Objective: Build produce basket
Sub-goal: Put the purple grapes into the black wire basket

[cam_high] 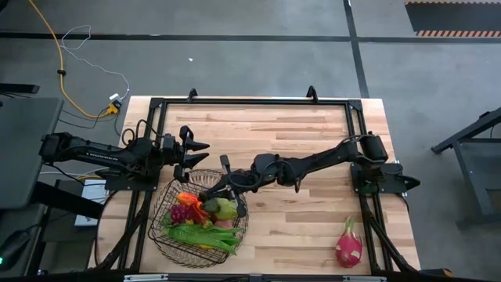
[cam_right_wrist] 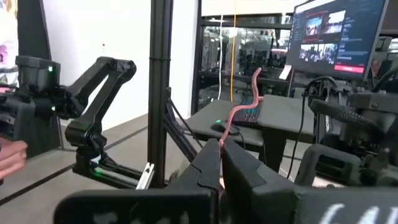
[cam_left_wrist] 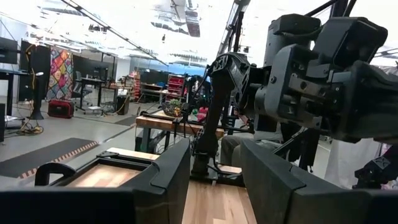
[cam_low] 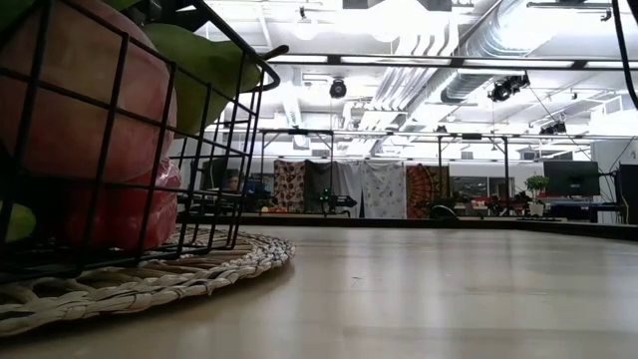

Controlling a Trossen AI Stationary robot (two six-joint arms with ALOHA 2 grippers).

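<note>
The basket [cam_high: 200, 222] sits on a woven mat [cam_low: 150, 274] at the near left part of the table [cam_high: 297, 141], already holding most of the produce: green beans [cam_high: 202, 235], dark grapes [cam_high: 182, 211], a green pear [cam_high: 225, 208] and something orange and red beside them. One piece is left on the table, the pink dragon fruit [cam_high: 349, 243], lying well apart from the basket toward the table's near right corner.

The right gripper [cam_high: 225, 182] reaches across to the basket's far rim; its jaws are closed on a thin, curved pinkish-red stem in the right wrist view. It looks to be just clear of the fruit, so a placing step appears unfinished, though from above I cannot be sure it touches nothing. The left gripper [cam_high: 196, 153] hangs beyond the basket's far-left rim, jaws partly apart and empty.

The next move calls for the right arm to lower the held piece into the basket and release it, then swing back to the dragon fruit, open wide and take it round the body, clear of its leafy tip. The right-hand frame post [cam_high: 368, 176] stands near that path, and the piled pear leaves little room on the basket's right side.
</note>
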